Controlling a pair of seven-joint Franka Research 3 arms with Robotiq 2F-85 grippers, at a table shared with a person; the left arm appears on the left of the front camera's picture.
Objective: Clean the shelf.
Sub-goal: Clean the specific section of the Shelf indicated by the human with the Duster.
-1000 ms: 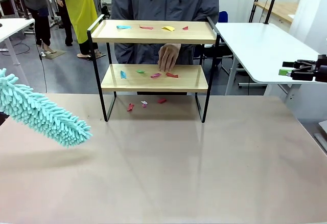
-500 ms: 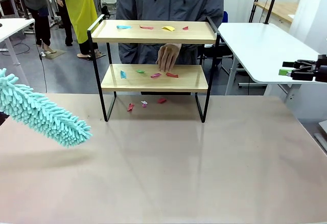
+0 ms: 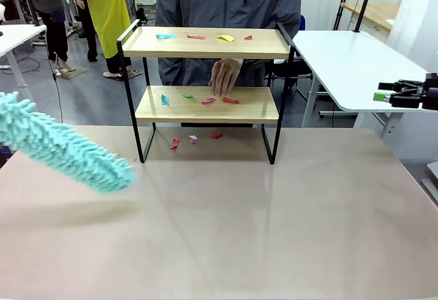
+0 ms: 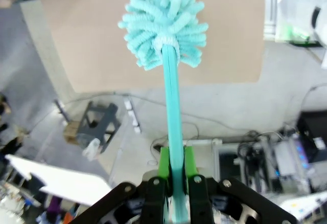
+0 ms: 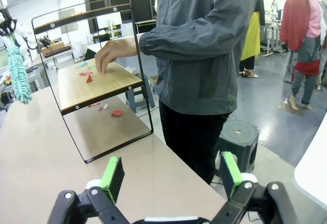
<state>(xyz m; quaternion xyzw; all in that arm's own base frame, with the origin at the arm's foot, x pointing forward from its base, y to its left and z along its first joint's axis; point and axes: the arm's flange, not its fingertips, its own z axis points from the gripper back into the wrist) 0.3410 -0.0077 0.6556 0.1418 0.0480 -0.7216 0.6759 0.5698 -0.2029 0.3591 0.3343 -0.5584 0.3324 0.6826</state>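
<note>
**Shelf** [image 3: 263, 48]: stands at the far middle of the table [image 3: 274, 218], directly in front of a person. Coloured scraps [image 3: 209, 100] lie on both boards and on the table beneath the lower one. The person's hand [image 3: 224, 75] rests its fingertips on the lower board.

**Duster** [image 3: 68, 153]: teal and fluffy, tilted above the table's left side. Its head is near the shelf's left leg but apart from it.

**Left gripper** [image 4: 176, 165]: clamped on the duster's handle.

**Right gripper** [image 5: 171, 175]: jaws wide apart and empty, at the far right, well apart from the shelf.
</note>
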